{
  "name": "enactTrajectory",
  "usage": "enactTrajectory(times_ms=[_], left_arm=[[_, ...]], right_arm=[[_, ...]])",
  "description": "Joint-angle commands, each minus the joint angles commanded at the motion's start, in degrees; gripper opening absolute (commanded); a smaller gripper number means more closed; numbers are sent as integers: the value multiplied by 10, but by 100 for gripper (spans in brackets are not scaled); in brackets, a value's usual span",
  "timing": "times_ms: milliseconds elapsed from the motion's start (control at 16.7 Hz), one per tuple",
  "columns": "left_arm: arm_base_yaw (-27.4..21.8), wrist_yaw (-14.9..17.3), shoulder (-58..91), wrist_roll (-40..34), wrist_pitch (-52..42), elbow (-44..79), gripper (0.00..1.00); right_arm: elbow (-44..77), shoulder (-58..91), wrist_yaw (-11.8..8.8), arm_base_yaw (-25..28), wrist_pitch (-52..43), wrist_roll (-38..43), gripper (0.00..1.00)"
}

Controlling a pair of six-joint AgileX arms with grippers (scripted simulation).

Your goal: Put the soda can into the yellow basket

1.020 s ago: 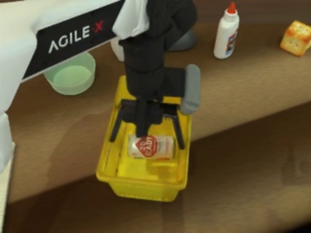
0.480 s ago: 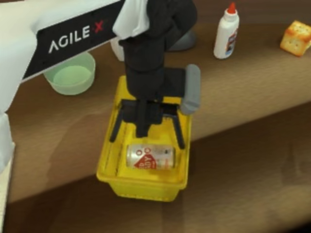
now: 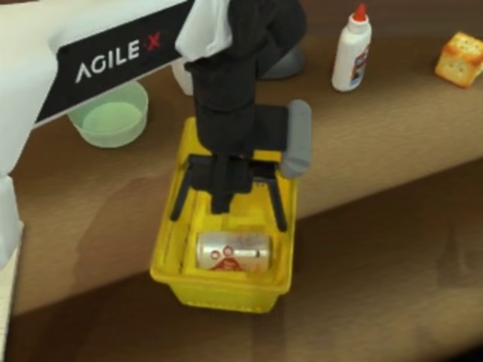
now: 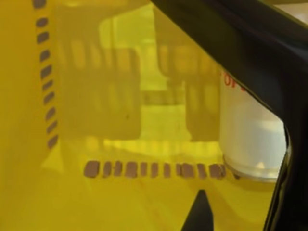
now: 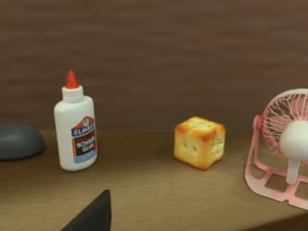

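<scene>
While lying on its side, soda can [image 3: 233, 251] on the floor of the yellow basket [image 3: 162, 264], long axis running across the desk [image 3: 377, 151] from the top view's left to its right, dull metal end toward the left, close to the basket's near wall. Rolled nearer that wall than half a second ago, and turned about its own axis, red label now low on its side instead of facing up. Left gripper [image 3: 226, 197] directly above, inside the basket's far half, jaws released and spread wide with nothing between them, clear of the can; arm and basket unmoved since the earlier frames. Left wrist view filled by yellow slotted wall, white can body [image 4: 250, 139] beside a dark finger. Pale-green bowl [image 3: 109, 115] left of the basket, glue bottle [image 3: 352, 51] and toasted bread cube [image 3: 459, 59] farther right along the desk's back edge, well apart from the basket. Right wrist view: same bottle, cube, grey rounded object [image 5: 19, 140] and pink fan [image 5: 284, 149]; right arm's jaws state cannot be told.
</scene>
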Motion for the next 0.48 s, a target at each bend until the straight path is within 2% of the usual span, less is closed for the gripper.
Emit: enactTrajectory(times_ms=[480], left_arm=[[33,0,-21,22,-102,81,0]], right_arm=[[0,0,0,0,0,0,100]])
